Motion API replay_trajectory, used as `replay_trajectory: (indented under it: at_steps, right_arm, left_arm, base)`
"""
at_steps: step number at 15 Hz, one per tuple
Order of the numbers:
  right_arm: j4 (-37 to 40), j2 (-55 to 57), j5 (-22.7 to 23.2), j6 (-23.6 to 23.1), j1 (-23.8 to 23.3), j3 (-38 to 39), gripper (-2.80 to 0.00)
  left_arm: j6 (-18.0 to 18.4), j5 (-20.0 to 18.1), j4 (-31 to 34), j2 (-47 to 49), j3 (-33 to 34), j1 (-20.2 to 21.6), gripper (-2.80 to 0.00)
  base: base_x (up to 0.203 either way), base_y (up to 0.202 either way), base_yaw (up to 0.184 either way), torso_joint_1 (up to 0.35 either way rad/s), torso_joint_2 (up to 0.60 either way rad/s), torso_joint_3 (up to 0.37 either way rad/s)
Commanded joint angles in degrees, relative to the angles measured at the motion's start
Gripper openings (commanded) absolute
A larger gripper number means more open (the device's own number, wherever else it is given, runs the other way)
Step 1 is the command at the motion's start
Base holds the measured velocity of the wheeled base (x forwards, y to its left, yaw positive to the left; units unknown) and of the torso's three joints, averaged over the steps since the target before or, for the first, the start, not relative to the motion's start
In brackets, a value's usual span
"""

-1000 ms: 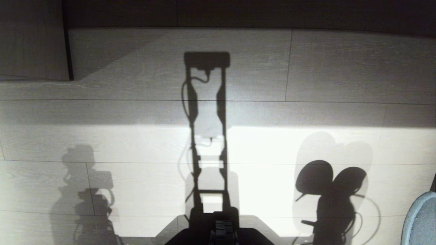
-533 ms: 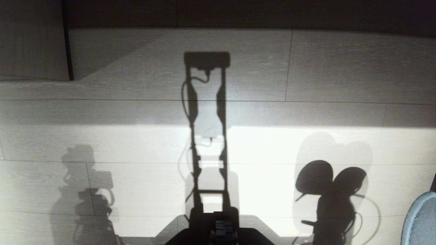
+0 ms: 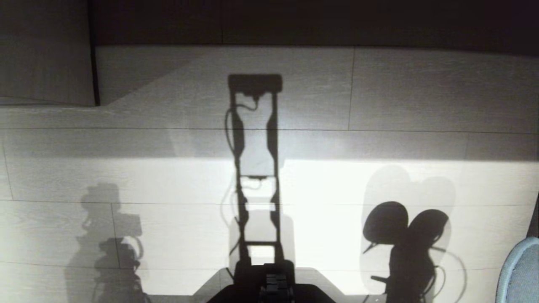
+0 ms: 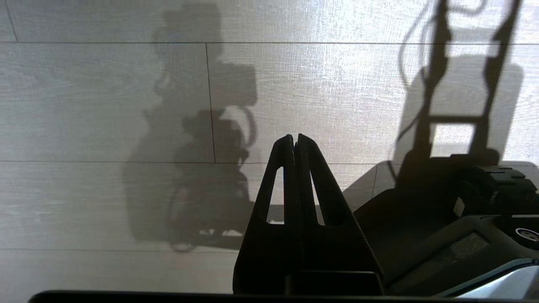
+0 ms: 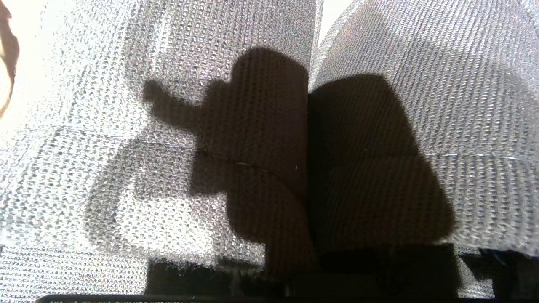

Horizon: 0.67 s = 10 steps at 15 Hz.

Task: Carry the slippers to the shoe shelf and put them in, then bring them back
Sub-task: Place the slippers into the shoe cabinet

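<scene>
R gripper (image 5: 309,269): hidden under knit fabric filling right wrist view; clamped tight on the slippers (image 5: 210,126), two mesh uppers side by side, seam between them centre frame.
Slippers' shadow (image 3: 404,223): two rounded lobes, lower right of head view, on floor.
L gripper (image 4: 294,141): centre of left wrist view, fingers pressed together tip to tip, nothing between, above floor.
Floor (image 3: 379,92): pale wood-grain planks, bright patch mid frame.
Robot shadow (image 3: 254,168): tall frame shape, centre.
Base (image 3: 271,290): dark, bottom centre.
Panel (image 3: 42,54): pale wood, upper left; dark band along top.
Blue-grey edge (image 3: 520,273): lower right corner.
</scene>
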Motion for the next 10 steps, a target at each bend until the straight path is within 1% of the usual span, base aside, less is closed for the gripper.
replay_trajectory:
  at_steps: [1,10]
  right_arm:
    - [0.0,0.1,0.0,-0.1,0.0,0.1,-2.8]
    - [0.0,0.1,0.0,-0.1,0.0,0.1,-2.8]
  left_arm:
    - [0.0,0.0,0.0,0.1,0.0,0.0,-2.8]
    - [0.0,0.0,0.0,0.1,0.0,0.0,-2.8]
  base:
    - [0.0,0.0,0.0,0.002,0.0,0.193]
    - [0.0,0.0,0.0,0.002,0.0,0.203]
